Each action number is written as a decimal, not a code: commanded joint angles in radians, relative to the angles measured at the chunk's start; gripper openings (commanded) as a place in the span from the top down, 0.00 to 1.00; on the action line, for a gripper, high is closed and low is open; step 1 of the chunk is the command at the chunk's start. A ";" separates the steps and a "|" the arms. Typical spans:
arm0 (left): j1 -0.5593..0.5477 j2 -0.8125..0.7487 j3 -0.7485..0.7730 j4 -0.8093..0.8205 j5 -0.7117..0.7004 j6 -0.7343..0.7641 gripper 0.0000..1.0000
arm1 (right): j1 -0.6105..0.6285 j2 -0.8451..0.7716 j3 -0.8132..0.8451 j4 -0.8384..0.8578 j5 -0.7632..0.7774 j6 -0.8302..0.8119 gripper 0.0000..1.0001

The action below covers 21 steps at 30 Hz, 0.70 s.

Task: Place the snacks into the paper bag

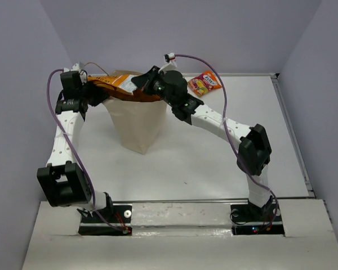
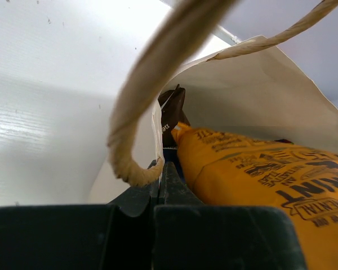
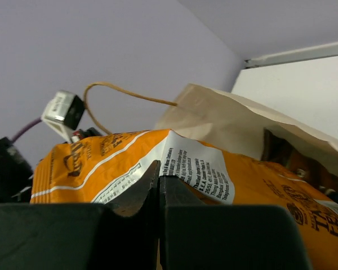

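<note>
The orange packet (image 1: 117, 84) lies across the mouth of the paper bag (image 1: 136, 126), long axis running left to right. To my eye it wants tipping end-down to drop in. The right gripper (image 3: 159, 175) pinches it near the middle; the left gripper (image 2: 162, 169), pressed together, nips the bag's left rim. Inside, a dark brown packet (image 2: 173, 109) shows. The red-orange packet (image 1: 205, 82) lies by the worktop's far edge — nearer the right arm.

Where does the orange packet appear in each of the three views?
Top external: orange packet upper left of centre, across the paper bag mouth.
Left wrist: lower right, under the bag wall.
Right wrist: left to lower right.
Shared landmark: the paper bag.
</note>
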 commanded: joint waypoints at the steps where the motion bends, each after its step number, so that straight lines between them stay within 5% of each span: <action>1: -0.003 -0.022 0.002 0.048 0.015 -0.004 1.00 | 0.003 -0.126 -0.020 0.020 0.088 -0.062 0.99; 4: -0.002 -0.025 0.005 0.050 0.017 -0.005 1.00 | 0.003 -0.156 -0.015 -0.220 0.208 -0.145 0.99; 8: -0.002 -0.023 0.006 0.053 0.015 -0.007 1.00 | 0.003 -0.172 -0.043 -0.335 0.333 -0.321 0.99; 10: -0.002 -0.020 0.008 0.051 0.014 -0.005 1.00 | 0.003 -0.124 0.061 -0.441 0.333 -0.409 0.98; 13: -0.002 -0.019 0.014 0.048 0.012 -0.002 1.00 | 0.003 0.041 0.253 -0.597 0.293 -0.513 0.87; 17: -0.002 -0.025 0.008 0.045 0.011 0.001 1.00 | 0.003 0.219 0.584 -0.850 0.165 -0.569 0.55; 21: -0.002 -0.029 -0.003 0.045 0.009 0.002 1.00 | 0.003 0.216 0.569 -0.869 0.077 -0.598 0.39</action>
